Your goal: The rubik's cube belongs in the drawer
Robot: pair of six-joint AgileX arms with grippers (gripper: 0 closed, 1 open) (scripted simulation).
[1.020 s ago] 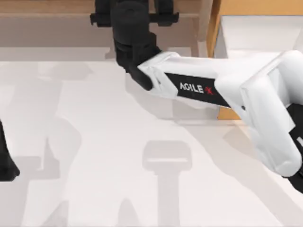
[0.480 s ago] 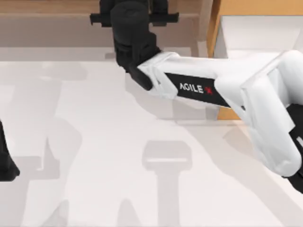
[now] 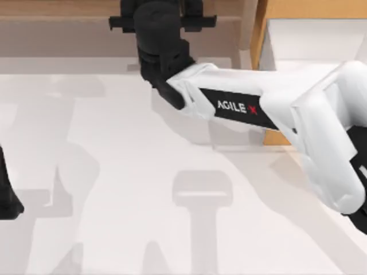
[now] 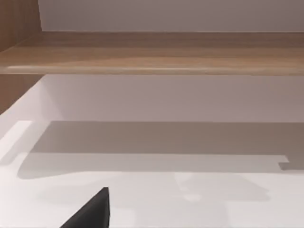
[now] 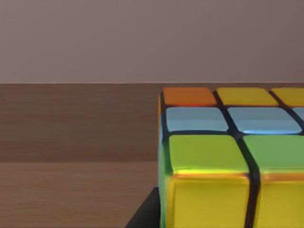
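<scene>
In the right wrist view the rubik's cube [image 5: 228, 156] looms close, showing yellow, green, blue and orange squares, with wood under and behind it. One dark finger [image 5: 145, 213] lies against its side. My right gripper [image 3: 161, 7] reaches over the wooden ledge at the table's back, left of centre, shut on the cube, and hides it from above. The drawer [image 3: 261, 46] stands open at the back right, with orange-brown walls and a white interior, partly under my right arm. My left arm [image 3: 6, 197] is parked at the left edge.
A long wooden ledge [image 3: 57, 8] runs along the back, with a shaded panel [image 3: 57, 40] below it. The left wrist view looks at this ledge [image 4: 152, 57] over the white table [image 4: 190, 204]. White tabletop [image 3: 114, 172] spreads in front.
The right gripper's two fingers drew slightly closer together between the earliest frame and the middle one. Nothing has shifted since, and the left arm has stayed put.
</scene>
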